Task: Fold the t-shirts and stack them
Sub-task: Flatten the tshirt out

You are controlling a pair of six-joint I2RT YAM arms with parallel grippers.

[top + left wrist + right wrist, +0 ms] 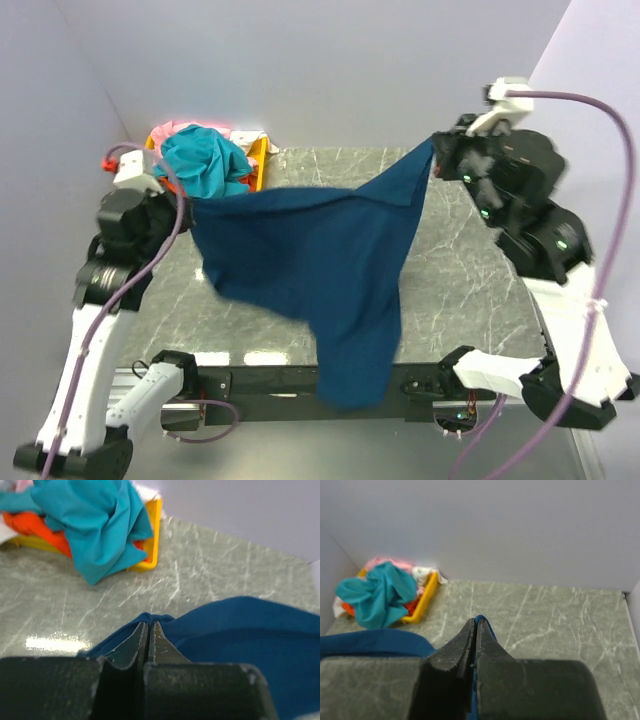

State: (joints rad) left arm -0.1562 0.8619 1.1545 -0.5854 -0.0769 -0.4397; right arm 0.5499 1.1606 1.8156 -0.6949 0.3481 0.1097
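Above one table (470, 260), one navy t-shirt (320, 260), pinched by left tool (149, 626) and right tool (474, 622).

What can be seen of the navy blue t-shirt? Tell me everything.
The navy blue t-shirt is soft, matte, cotton-looking cloth, unfolded and spread like a sheet. It hangs stretched between the left gripper, whose shut jaws pinch one bunched corner, and the right gripper, which pinches the opposite corner. The rest sags over the grey marbled table, its lowest flap reaching past the near edge. Whether it touches the tabletop cannot be told.
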